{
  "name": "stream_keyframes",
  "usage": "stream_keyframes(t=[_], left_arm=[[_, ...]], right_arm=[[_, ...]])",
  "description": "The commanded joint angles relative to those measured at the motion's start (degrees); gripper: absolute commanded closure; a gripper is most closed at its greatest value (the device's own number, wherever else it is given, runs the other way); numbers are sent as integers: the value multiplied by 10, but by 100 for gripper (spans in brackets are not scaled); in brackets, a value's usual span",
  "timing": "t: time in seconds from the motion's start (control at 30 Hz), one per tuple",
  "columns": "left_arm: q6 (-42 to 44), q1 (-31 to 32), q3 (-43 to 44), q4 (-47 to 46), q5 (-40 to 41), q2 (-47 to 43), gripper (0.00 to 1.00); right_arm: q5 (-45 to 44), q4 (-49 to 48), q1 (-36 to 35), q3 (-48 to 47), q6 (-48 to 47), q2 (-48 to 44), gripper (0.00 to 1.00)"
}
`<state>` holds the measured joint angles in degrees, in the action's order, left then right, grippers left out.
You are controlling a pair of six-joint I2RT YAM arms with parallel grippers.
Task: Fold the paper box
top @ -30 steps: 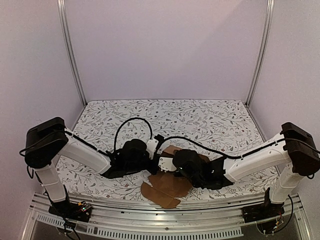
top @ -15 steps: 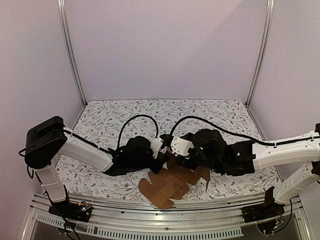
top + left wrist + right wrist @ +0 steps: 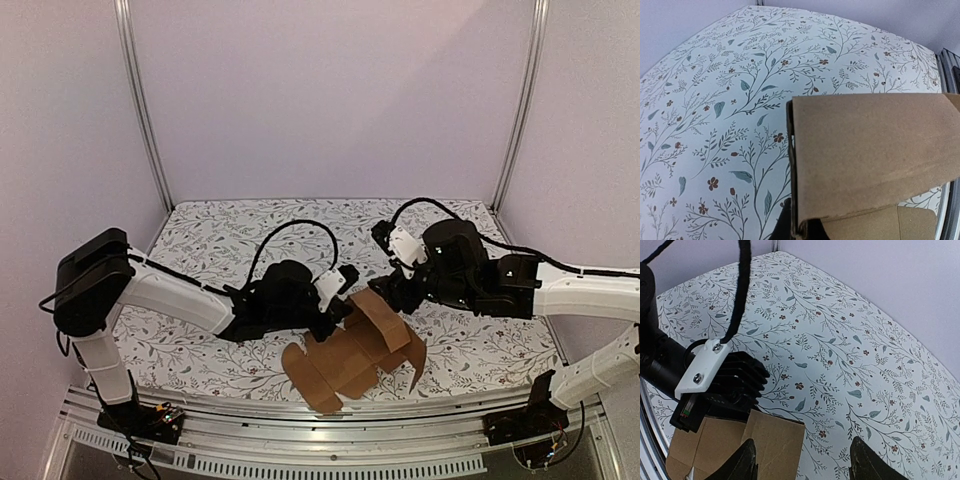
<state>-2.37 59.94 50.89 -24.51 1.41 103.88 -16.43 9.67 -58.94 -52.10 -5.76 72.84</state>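
Observation:
The paper box (image 3: 350, 352) is a brown cardboard sheet, partly folded, at the table's near middle; one panel (image 3: 385, 318) stands tilted up. My left gripper (image 3: 337, 306) is shut on the sheet's left edge. In the left wrist view the panel (image 3: 870, 155) fills the right half, and the gripper (image 3: 799, 227) pinches its edge at the bottom. My right gripper (image 3: 392, 293) hangs open and empty just behind the box. In the right wrist view it (image 3: 803, 441) is spread wide above a cardboard corner (image 3: 771, 446), not touching it.
The floral tablecloth (image 3: 240, 240) covers the table. The metal front rail (image 3: 330, 425) lies close under the box's near flaps. The left gripper's black body and white bracket (image 3: 715, 377) lie at the left of the right wrist view. Cables loop above both arms.
My right arm has risen and drawn back to the right, off the cardboard. My left gripper has shifted right with the sheet, and a panel now stands up.

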Motion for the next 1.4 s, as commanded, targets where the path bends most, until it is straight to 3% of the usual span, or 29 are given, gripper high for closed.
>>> stream_keyframes(t=[0.0,0.07,0.13,0.27,0.3,1.03,1.37], left_arm=[[47,-3,25,25,-35,28,100],[49,-3,29,24,-39,34,100],[54,-3,39,35,-49,42,100],[54,-3,71,72,-64,63,100],[53,-2,74,71,-65,67,100],[25,-3,47,17,-67,88,100],[8,-3,32,-16,-80,97,85]], right_arm=[[51,24,31,5,116,3,41],[66,19,42,9,139,14,46],[87,3,50,17,150,19,60],[106,-35,59,31,177,29,96],[107,-39,61,33,181,37,100],[145,-180,63,82,260,125,100],[146,-203,64,109,276,164,100]])
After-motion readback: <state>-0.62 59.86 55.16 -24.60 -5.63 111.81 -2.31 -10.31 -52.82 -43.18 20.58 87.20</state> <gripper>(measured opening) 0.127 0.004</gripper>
